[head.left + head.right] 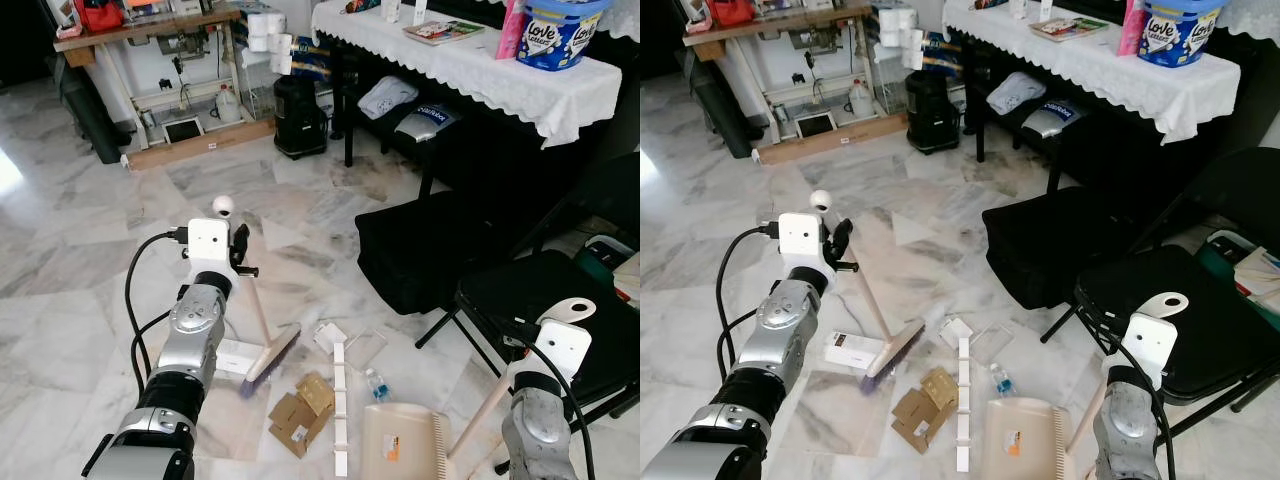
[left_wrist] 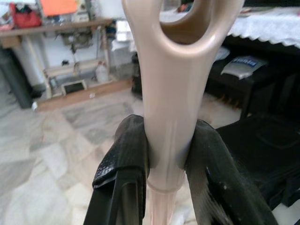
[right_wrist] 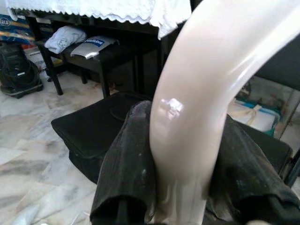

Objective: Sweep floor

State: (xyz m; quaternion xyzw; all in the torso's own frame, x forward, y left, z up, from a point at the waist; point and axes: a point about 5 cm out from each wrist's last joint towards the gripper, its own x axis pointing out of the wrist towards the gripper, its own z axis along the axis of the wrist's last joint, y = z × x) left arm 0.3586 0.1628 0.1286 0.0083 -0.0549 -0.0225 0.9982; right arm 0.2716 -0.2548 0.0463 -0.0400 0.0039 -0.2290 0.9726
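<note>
The left gripper (image 2: 166,159) is clamped on the beige handle of the broom (image 1: 262,318), both black fingers (image 2: 125,157) pressed flat against the shaft just under the hanging loop; only the left wrist view shows that grip up close. From the head views the broom slants down from the gripper to its bristle head, which sits on the marble floor (image 1: 90,250) beside a white card (image 1: 852,349).

The right gripper (image 3: 187,183) is closed around the cream handle of the dustpan (image 1: 400,440). Its wrist view shows the fingers wrapping the curved handle, while the head views show the pan itself lying flat on the floor near the bottom edge of the picture, its comb edge toward the robot's right.

Between broom and dustpan lies the litter: torn brown cardboard pieces (image 1: 303,407), a long white strip (image 1: 340,405), a small plastic bottle (image 1: 376,384), a clear plastic sheet (image 1: 364,347) and a white scrap (image 1: 327,335).

To the right stands a black folding chair (image 1: 560,310), with a black bag (image 1: 420,250) on the floor behind the litter. Farther back is a table with a white lace cloth (image 1: 480,60) carrying a blue tub (image 1: 556,32), a black bin (image 1: 299,115), and a wooden workbench (image 1: 150,30) along the far wall.
</note>
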